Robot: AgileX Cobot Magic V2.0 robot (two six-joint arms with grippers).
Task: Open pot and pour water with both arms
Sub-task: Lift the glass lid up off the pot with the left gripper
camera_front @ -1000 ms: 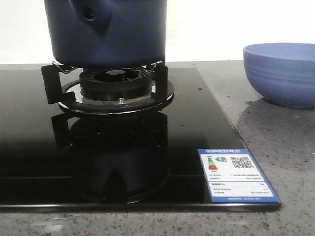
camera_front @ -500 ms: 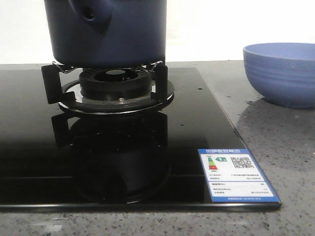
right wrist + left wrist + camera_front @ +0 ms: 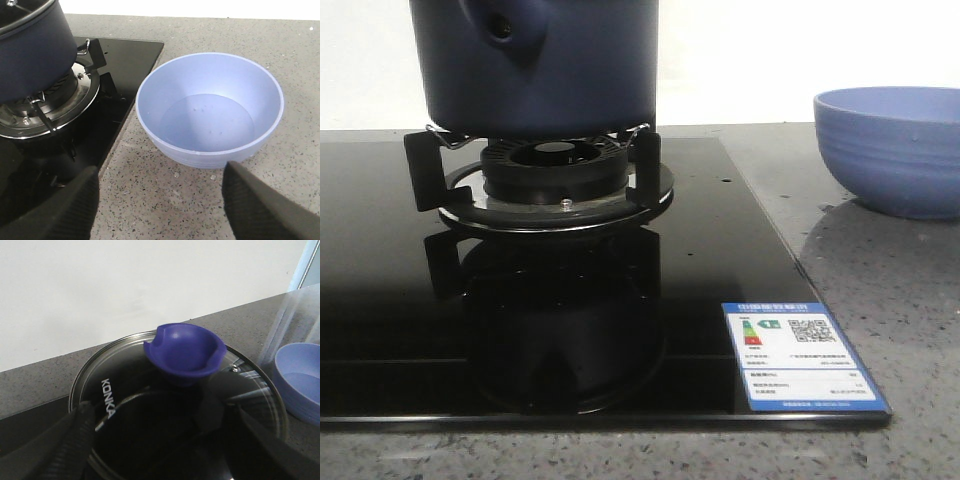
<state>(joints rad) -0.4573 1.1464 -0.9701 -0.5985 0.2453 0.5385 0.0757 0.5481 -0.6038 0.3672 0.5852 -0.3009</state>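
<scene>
The dark navy pot (image 3: pixel 570 70) stands on the gas burner (image 3: pixel 555 170), its side knob facing the front camera. It also shows in the right wrist view (image 3: pixel 30 50). A glass lid (image 3: pixel 107 365) marked KONKA, with a blue cup-shaped knob (image 3: pixel 184 351), covers it. My left gripper (image 3: pixel 160 445) hovers open just over the lid, short of the knob, holding nothing. My right gripper (image 3: pixel 160 200) is open and empty above the counter, in front of the light blue bowl (image 3: pixel 150 125). Clear water (image 3: pixel 210 120) lies in the bowl, and small drops (image 3: pixel 212 176) lie beside it. Neither gripper shows in the front view.
The black glass cooktop (image 3: pixel 720 250) carries a blue energy label (image 3: pixel 800 355) at its front right corner. The light blue ribbed bowl (image 3: pixel 890 150) stands on the grey speckled counter (image 3: pixel 900 330) to the right of the cooktop. A white wall is behind.
</scene>
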